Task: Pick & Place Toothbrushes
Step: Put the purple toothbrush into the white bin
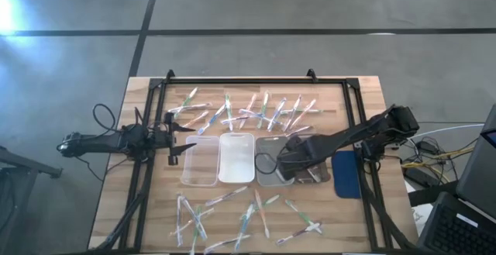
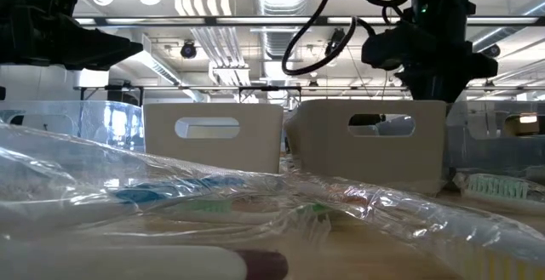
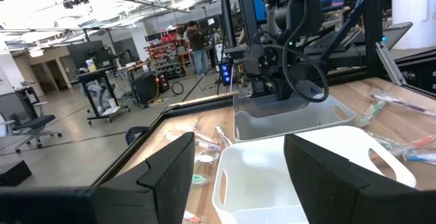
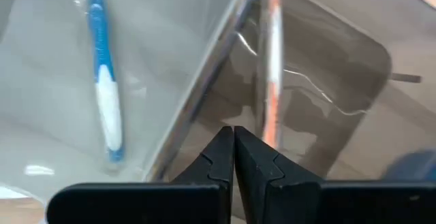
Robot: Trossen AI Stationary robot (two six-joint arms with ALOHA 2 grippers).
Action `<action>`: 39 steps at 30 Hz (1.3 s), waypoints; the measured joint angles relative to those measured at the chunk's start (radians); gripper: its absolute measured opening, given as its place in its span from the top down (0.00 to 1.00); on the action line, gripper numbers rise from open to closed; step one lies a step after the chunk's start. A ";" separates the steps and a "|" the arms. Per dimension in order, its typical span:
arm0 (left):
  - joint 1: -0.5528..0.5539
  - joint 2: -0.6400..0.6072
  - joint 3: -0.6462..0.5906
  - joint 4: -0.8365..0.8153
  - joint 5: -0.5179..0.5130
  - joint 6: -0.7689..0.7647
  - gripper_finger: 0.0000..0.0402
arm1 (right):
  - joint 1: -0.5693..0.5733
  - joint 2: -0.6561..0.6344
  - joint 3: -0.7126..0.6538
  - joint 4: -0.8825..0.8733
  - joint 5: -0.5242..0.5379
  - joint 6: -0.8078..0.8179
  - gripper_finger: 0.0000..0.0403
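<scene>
The right gripper (image 4: pixel 233 157) has its jaws pressed together with nothing between them, hanging low over the row of trays (image 1: pixel 236 158) at mid-table — over the seam where two trays meet. In the tray on one side of that seam lies a blue toothbrush (image 4: pixel 103 81); in the darker tray on the other side lies an orange one (image 4: pixel 272 67), just past the fingertips. The left gripper (image 1: pixel 175 132) waits at the left end of the tray row, near the clear tray (image 1: pixel 201 162), with its jaws spread wide and empty. Many more wrapped toothbrushes (image 1: pixel 248 112) lie scattered beyond the trays, and a second scatter (image 1: pixel 240 216) lies on the near side of them. A blue pad (image 1: pixel 347 174) sits just right of the trays — under the right arm.
</scene>
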 joint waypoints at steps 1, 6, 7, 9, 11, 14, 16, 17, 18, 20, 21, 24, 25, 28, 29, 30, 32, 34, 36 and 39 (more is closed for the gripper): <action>0.000 0.000 0.000 0.000 0.000 0.000 0.42 | 0.000 0.000 -0.007 0.018 -0.004 -0.004 0.98; 0.000 0.000 0.000 0.000 0.000 0.000 0.42 | -0.001 0.000 -0.030 0.091 -0.016 -0.026 0.98; 0.000 0.000 0.000 0.000 0.000 0.000 0.42 | -0.002 0.000 -0.033 0.094 -0.016 -0.028 0.98; 0.000 0.000 0.000 0.000 0.000 0.000 0.42 | -0.002 0.000 -0.036 0.096 -0.016 -0.028 0.98; 0.000 0.000 0.000 0.000 0.000 0.000 0.42 | -0.003 0.000 -0.037 0.099 -0.016 -0.028 0.98; 0.000 0.000 0.000 0.000 0.000 0.000 0.42 | -0.002 0.000 -0.030 0.100 -0.017 -0.034 0.98; 0.000 0.000 0.000 0.000 0.000 0.000 0.42 | -0.003 0.000 -0.020 0.099 -0.018 -0.044 0.98; -0.001 0.000 0.000 0.000 0.000 0.000 0.42 | -0.003 -0.001 -0.013 0.089 -0.018 -0.047 0.98; -0.001 0.000 0.000 0.000 0.000 0.000 0.42 | -0.003 -0.002 -0.004 0.067 -0.018 -0.051 0.98; -0.001 0.000 0.000 0.000 0.000 0.000 0.42 | -0.003 -0.006 0.021 0.003 -0.017 -0.051 0.98; -0.001 0.000 0.000 0.000 0.000 0.000 0.42 | -0.003 -0.011 0.036 -0.030 -0.014 -0.051 0.98; -0.001 0.000 0.000 0.000 0.000 0.000 0.42 | -0.002 -0.034 0.079 -0.116 0.017 -0.045 0.98; -0.001 0.000 0.000 0.000 0.000 0.000 0.42 | -0.001 -0.048 0.092 -0.136 0.030 -0.039 0.98; -0.001 0.000 0.000 0.000 0.000 0.000 0.42 | 0.012 -0.102 0.119 -0.164 0.091 -0.032 0.98; -0.001 0.000 0.000 0.000 0.000 0.000 0.42 | 0.020 -0.124 0.123 -0.161 0.112 -0.034 0.98; -0.001 0.000 0.000 0.000 0.000 0.000 0.42 | 0.028 -0.147 0.124 -0.159 0.132 -0.036 0.98; -0.001 0.000 0.000 0.000 0.000 0.000 0.42 | 0.049 -0.195 0.123 -0.161 0.180 -0.038 0.98; -0.001 0.000 0.000 0.000 0.000 0.000 0.42 | 0.073 -0.256 0.108 -0.162 0.237 -0.060 0.98; -0.001 0.000 0.000 0.000 0.000 0.000 0.42 | 0.099 -0.319 0.086 -0.162 0.288 -0.104 0.98; -0.001 0.000 0.000 0.000 0.000 0.000 0.42 | 0.139 -0.407 0.042 -0.159 0.357 -0.184 0.98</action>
